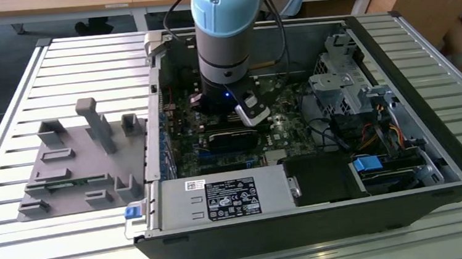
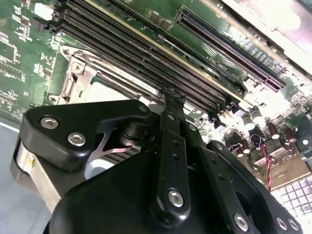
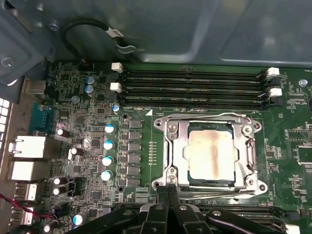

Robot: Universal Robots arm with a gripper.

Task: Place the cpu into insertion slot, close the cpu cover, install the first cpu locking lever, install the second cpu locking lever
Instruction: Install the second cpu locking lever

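On the green board (image 3: 92, 146), eight memory slots (image 3: 195, 87), one cpu (image 3: 211, 150).

The cpu (image 3: 210, 152) has a dull, smudged silvery metal top. The cpu cover (image 3: 212, 132) is bright bare metal. The circuit board (image 3: 287, 141) is glossy green. The end effector (image 2: 171, 100) is matt black with shiny screw heads. The slatted bench (image 1: 15, 109) looks like pale brushed metal.
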